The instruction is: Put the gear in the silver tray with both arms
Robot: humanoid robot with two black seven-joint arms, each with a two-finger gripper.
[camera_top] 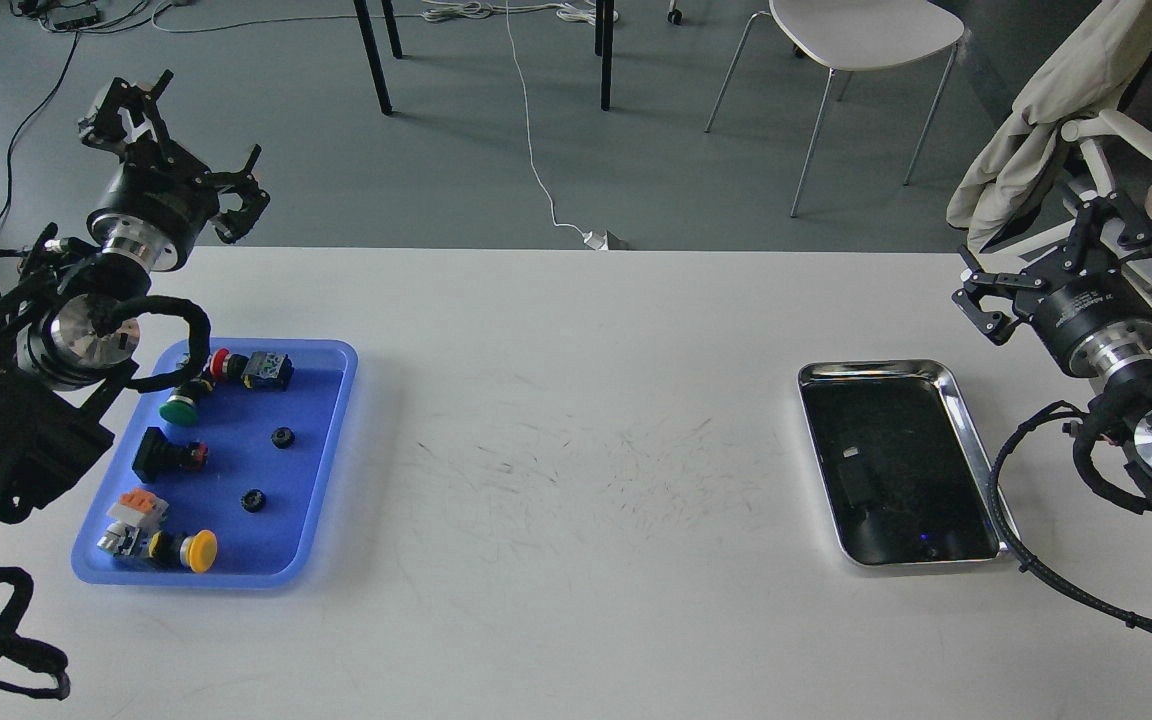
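White matte worktop (pixel 576 420), scuffed mid-surface. Blue plastic tray (pixel 331 400) on the left holds push-buttons and two small black ring-shaped gears (pixel 282 437), (pixel 253 500). Silver tray (pixel 966 430), glossy steel with rounded corners, sits empty on the right. Left hand (pixel 186 165) and right hand (pixel 1031 265) are raised, fingers spread, holding nothing. Nothing picked yet; next, the left arm likely must lower onto a gear.

Two trays (pixel 331 420) (pixel 966 420), two small black gears (pixel 282 437) (pixel 253 500).
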